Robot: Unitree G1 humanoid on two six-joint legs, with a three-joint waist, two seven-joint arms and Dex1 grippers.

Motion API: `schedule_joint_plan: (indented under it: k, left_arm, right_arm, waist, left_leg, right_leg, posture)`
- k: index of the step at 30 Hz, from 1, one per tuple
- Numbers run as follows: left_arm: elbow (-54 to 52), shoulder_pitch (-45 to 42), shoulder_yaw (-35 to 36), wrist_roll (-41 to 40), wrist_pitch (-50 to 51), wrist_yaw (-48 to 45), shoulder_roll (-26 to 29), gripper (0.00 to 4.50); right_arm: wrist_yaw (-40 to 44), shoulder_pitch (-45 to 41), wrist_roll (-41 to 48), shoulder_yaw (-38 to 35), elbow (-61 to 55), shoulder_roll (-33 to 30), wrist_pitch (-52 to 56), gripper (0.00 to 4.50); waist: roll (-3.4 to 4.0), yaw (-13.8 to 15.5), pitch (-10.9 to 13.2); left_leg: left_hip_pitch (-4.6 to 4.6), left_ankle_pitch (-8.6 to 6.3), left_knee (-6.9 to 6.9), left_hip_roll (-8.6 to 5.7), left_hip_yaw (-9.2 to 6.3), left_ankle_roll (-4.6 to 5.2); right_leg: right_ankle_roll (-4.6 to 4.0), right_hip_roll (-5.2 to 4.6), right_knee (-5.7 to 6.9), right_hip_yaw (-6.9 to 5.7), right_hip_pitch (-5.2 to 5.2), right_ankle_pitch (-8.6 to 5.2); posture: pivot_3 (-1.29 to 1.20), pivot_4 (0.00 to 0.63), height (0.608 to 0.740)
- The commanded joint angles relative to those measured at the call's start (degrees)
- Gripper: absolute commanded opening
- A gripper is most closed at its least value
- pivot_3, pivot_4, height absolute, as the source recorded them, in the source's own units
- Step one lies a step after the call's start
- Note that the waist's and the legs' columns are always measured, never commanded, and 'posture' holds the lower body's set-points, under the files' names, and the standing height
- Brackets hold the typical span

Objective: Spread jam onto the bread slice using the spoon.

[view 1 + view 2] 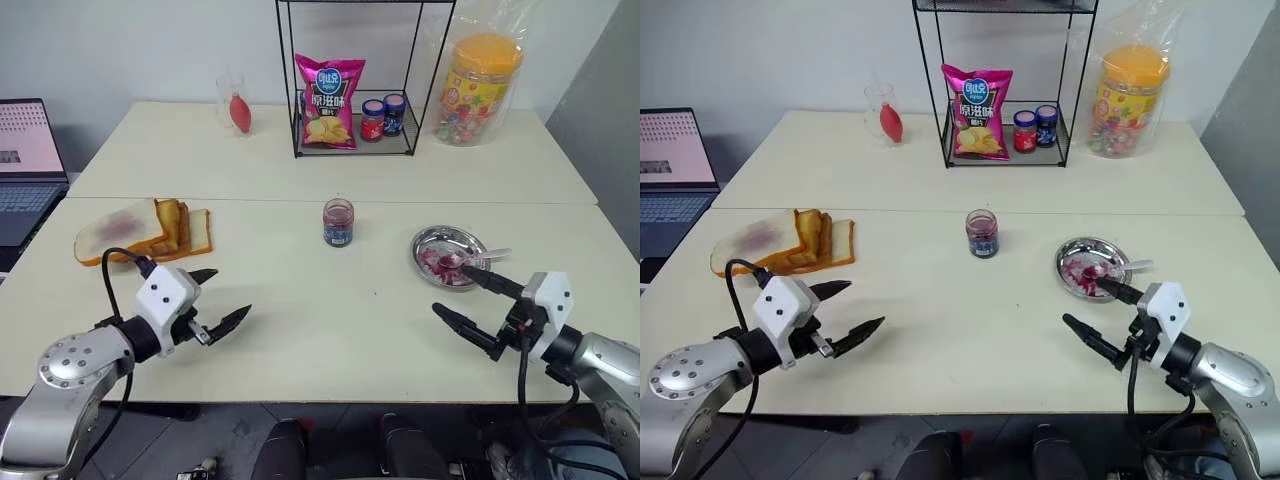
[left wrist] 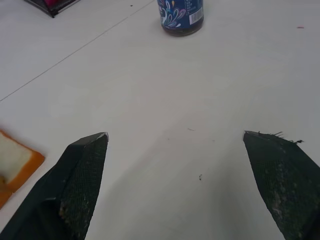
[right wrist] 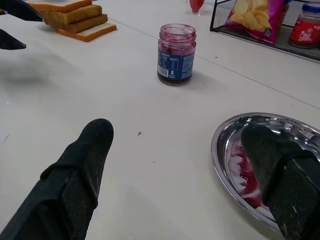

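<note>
The bread slice, white with a purple-red smear, rests on top of a pile of toasted slices at the table's left. An open jar of jam stands mid-table, also seen as the jam jar. The spoon lies in a jam-stained metal plate on the right. My left gripper hangs open and empty in front of the bread pile. My right gripper is open and empty by the plate's near edge, one finger over the plate rim.
At the back stands a wire rack with a pink chip bag and two small lidded jars. A candy jar is at the back right, a glass at the back left. A laptop sits beyond the left edge.
</note>
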Motion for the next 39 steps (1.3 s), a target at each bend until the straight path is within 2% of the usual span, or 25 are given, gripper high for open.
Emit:
schedule_joint_plan:
  k: [1,12,19,23,29,33,39]
  left_arm:
    - [-2.66,-0.88,0.41,-0.1,-0.24,0.23,0.18,4.5]
    - [-4.7,-0.18,-2.27,0.93,-3.01,0.08,-2.03,4.5]
    - [-3.12,-0.15,-1.65,-1.53,-3.21,-0.98,-3.7,4.5]
    - [-1.86,-0.78,-0.07,1.1,-6.33,2.98,-5.89,4.5]
    - [-1.03,-2.15,10.43,0.56,-4.85,19.1,-15.91,4.5]
    - [0.58,-4.47,18.5,-5.15,2.0,28.9,-20.79,4.5]
    - [7.18,-8.99,28.42,-9.88,5.96,37.36,-20.76,4.5]
  right_arm:
    - [0.34,0.11,-0.61,-0.92,-0.41,0.63,-2.34,4.49]
    - [0.13,0.73,-1.87,-0.3,-0.29,1.48,-3.06,4.49]
    - [-0.18,0.02,-2.34,0.38,-0.59,1.64,-2.74,4.49]
    - [-0.36,-1.6,-2.22,1.42,-0.74,1.84,-2.07,4.49]
    - [-1.73,-8.35,-2.96,5.79,-0.51,3.14,0.57,4.49]
    - [-2.75,-14.51,-3.16,9.4,-1.11,3.39,4.59,4.49]
    - [-1.68,-26.37,-2.1,16.46,-1.38,2.89,14.53,4.49]
  waist:
    - [0.0,-0.02,0.0]
    - [-0.01,0.0,-0.01]
    - [-0.02,-0.01,-0.01]
    - [-0.03,-0.01,-0.02]
    - [-0.12,-0.09,-0.07]
    - [-0.15,0.0,-0.08]
    - [-0.25,-0.02,-0.13]
  left_leg:
    - [0.0,0.0,0.0,0.0,0.0,0.0]
    - [0.04,0.0,0.0,-0.01,0.07,0.0]
    - [0.06,0.0,0.01,-0.01,0.11,0.0]
    - [0.07,0.0,0.02,-0.01,0.15,0.0]
    - [0.11,0.0,0.06,0.02,0.18,0.0]
    - [0.1,0.0,0.09,-0.02,0.18,0.0]
    - [0.1,0.01,0.18,-0.03,0.12,0.0]
  right_leg:
    - [0.01,0.0,0.0,0.0,0.0,0.0]
    - [0.07,0.0,0.01,0.1,0.0,0.04]
    - [0.09,0.0,0.04,0.13,0.0,0.05]
    - [0.11,0.0,0.04,0.17,0.01,0.07]
    - [0.43,0.03,0.05,0.2,0.02,0.26]
    - [0.55,0.02,0.05,0.22,0.03,0.33]
    - [0.65,0.03,0.08,0.17,0.05,0.4]
  posture:
    - [0.0,0.15,0.74]
    - [0.0,0.15,0.74]
    - [0.0,0.15,0.74]
    - [0.0,0.15,0.74]
    - [0.0,0.15,0.74]
    - [0.0,0.15,0.74]
    - [0.0,0.15,0.74]
